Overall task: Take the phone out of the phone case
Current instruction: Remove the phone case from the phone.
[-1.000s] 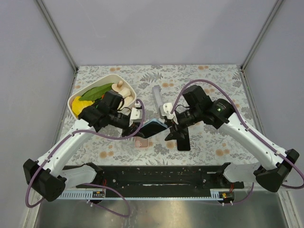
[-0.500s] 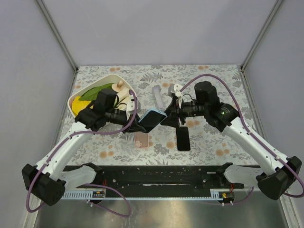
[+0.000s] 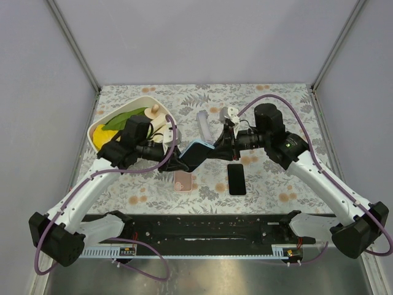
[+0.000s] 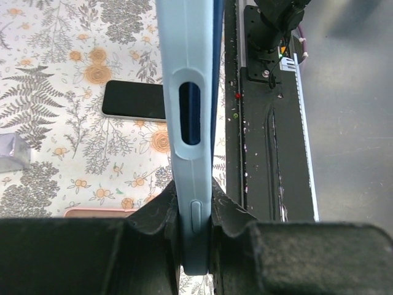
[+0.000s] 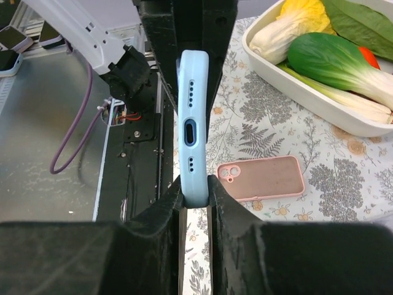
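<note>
Right gripper [image 5: 195, 195] has closed onto the blue phone case [image 3: 198, 152] (left gripper [image 4: 195, 212] clamps its other end).

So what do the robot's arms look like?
Both are white tubes with chunky black joints. A purple cable loops along the left arm and the right arm. The left gripper and right gripper are black, each with two rough wedge-shaped fingers.
</note>
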Motion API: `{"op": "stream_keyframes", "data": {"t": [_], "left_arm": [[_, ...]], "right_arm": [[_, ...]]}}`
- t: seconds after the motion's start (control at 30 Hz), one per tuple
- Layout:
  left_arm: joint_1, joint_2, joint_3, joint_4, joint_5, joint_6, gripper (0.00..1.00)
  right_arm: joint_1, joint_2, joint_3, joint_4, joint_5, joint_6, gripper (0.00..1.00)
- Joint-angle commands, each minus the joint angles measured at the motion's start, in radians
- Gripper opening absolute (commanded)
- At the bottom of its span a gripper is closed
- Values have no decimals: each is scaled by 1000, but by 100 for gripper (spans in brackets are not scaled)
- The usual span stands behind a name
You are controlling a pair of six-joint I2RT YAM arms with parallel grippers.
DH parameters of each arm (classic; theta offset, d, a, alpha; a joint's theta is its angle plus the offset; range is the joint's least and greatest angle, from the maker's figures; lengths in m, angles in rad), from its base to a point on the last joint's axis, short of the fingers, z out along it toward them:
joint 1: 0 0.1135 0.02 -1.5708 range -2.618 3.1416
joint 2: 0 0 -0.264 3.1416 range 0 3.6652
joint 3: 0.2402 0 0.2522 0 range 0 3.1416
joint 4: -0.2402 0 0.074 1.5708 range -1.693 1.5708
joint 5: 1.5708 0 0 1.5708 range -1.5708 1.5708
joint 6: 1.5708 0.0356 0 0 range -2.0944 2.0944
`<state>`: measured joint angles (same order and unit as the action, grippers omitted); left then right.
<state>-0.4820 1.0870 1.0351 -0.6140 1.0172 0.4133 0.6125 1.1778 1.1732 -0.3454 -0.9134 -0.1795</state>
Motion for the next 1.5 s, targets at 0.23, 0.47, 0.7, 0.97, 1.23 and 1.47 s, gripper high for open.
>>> {"op": "stream_keyframes", "data": {"t": [0.23,0.47,0.7,0.97,1.23,1.47], "left_arm": [[22,20,17,47,136,61,0],[17,82,75,-88,159,211,0],[-18,106,108,-193,87,326,0],[-121,94,109,-222,-20,397,0],[-205,74,111,-256,-103,462,0],[-244,60,125,-276,-158,499,0]], "right_arm": [[21,-6,94,-360,-242,-506,0],[95,8,178,-585,-202,-725,0],[147,26,215,-719,-209,-847,0],[165,51,233,-771,-220,-897,0],[173,101,279,-819,-220,-930,0],[176,132,304,-882,-228,-977,0]]}}
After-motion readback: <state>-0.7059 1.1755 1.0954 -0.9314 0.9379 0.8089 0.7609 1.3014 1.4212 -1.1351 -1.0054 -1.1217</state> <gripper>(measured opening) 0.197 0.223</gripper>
